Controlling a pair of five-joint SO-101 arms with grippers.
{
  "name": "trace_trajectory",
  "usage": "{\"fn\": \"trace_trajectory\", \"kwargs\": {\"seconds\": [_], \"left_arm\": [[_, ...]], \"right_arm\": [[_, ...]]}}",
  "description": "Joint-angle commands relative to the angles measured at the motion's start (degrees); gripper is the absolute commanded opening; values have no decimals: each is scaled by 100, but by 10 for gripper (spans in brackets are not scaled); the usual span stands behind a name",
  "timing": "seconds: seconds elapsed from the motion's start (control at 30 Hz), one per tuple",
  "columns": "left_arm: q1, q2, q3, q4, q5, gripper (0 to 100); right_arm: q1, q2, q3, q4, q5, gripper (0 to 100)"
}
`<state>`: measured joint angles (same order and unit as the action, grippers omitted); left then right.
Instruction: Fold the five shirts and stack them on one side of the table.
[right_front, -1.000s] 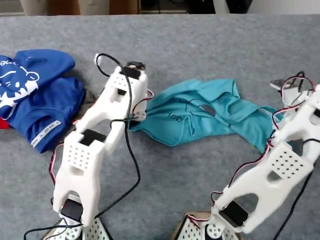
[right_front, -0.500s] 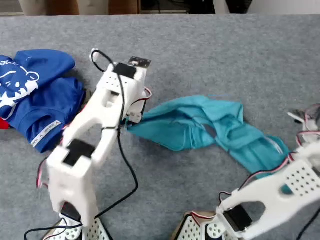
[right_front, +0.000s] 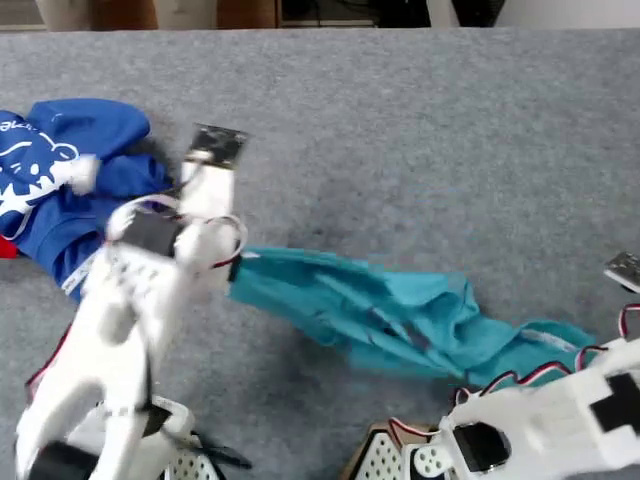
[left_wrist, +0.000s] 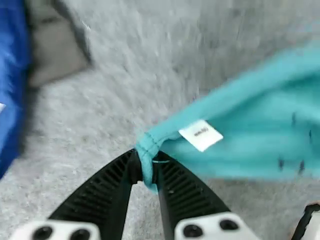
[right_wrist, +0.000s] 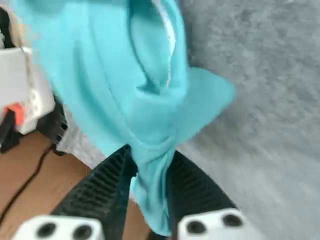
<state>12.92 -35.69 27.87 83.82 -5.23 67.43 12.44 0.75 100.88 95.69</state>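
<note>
A teal shirt (right_front: 390, 315) hangs stretched between my two arms, low over the grey table near its front edge. My left gripper (left_wrist: 145, 172) is shut on the shirt's hem corner (left_wrist: 146, 145), close to a small white label (left_wrist: 200, 135); in the high view it sits at the shirt's left end (right_front: 235, 268). My right gripper (right_wrist: 150, 167) is shut on a bunched fold of the teal shirt (right_wrist: 125, 85), at its right end by the table's front edge (right_front: 590, 345). A folded blue shirt (right_front: 70, 190) with a white print lies at the far left.
The blue shirt (left_wrist: 10, 80) lies on something red (right_front: 6, 250) at the table's left edge. The right arm's base and a brown floor with a cable (right_wrist: 20, 170) show past the table's front edge. Bare grey cloth (right_front: 450, 130) covers the back half.
The right arm has moved toward the front of the table and shut its gripper on the teal shirt, while the left arm has lifted the shirt's other end.
</note>
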Motion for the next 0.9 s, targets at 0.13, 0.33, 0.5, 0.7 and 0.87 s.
{"fn": "trace_trajectory", "kwargs": {"seconds": [0.13,0.33,0.5,0.7,0.87], "left_arm": [[-149,-497,352,-325,264,17],[-141,259,747,-985,651,17],[-141,664,1143,-1160,360,18],[-141,690,1495,-1415,325,18],[-193,673,1600,-1398,554,18]], "right_arm": [[-286,-778,31,-343,-26,196],[-884,-804,13,-598,-1099,203],[-2255,-804,48,-369,-2338,203],[-4286,-796,22,-826,-4237,203],[-5754,-760,145,-1187,-4712,203]]}}
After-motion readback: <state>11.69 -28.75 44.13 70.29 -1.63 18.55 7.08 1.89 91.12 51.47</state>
